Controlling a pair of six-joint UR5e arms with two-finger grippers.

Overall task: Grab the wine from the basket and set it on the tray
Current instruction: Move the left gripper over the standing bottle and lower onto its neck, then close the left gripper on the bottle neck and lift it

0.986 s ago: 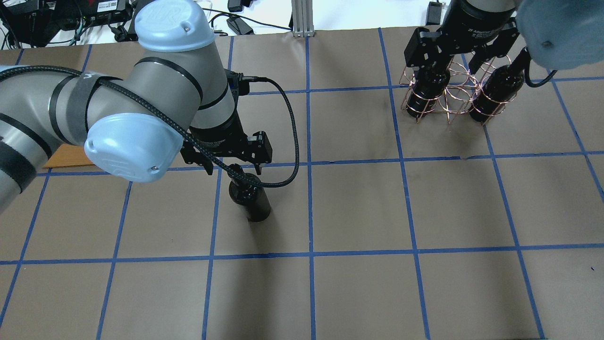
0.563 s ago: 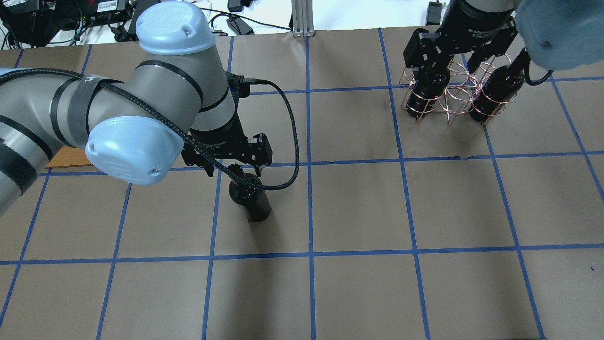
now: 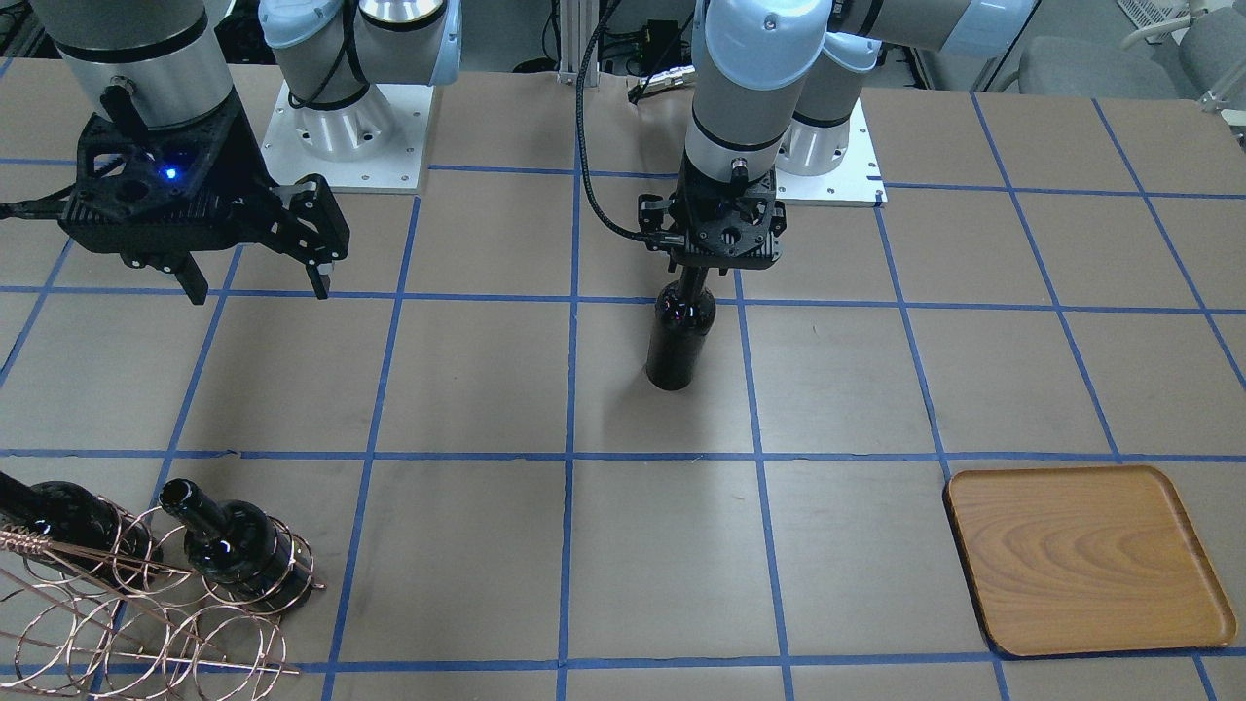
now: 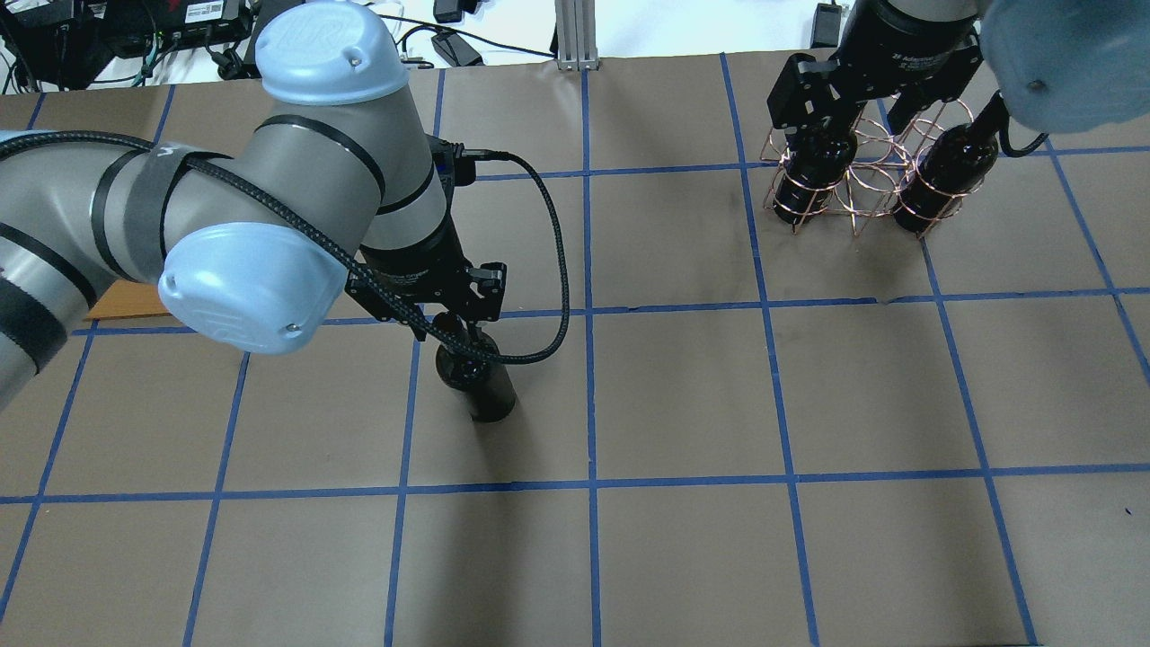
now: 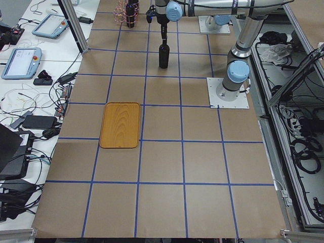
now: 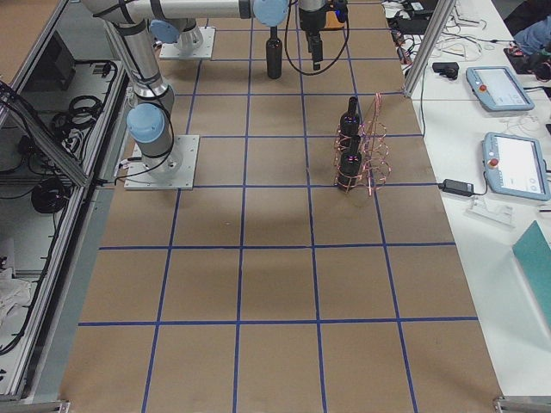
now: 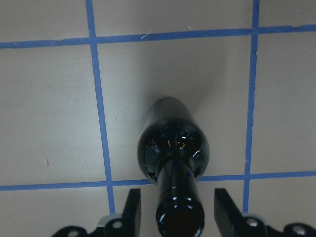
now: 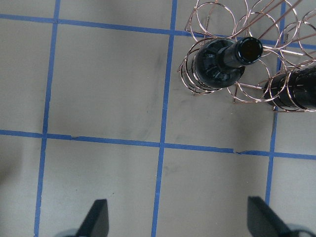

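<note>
Narrowed since a second ago, left fingers (image 7: 132,212) are set either side of the neck of upright wine (image 3: 680,341) on mid worktop (image 3: 467,380), not yet touching, right fingers (image 3: 318,268) held wide apart; heavy, slippery, breakable glass is judged best clamped under the lip.

Left arm (image 4: 305,171) and right arm (image 3: 136,49): grey tubes, pale-blue joint caps (image 4: 243,283), small screws, white base plates (image 3: 409,146). Braided black cable (image 4: 564,270) loops beside black left claw (image 3: 699,276). Blue LED (image 3: 170,175) on right claw (image 3: 258,289)'s mount.
</note>
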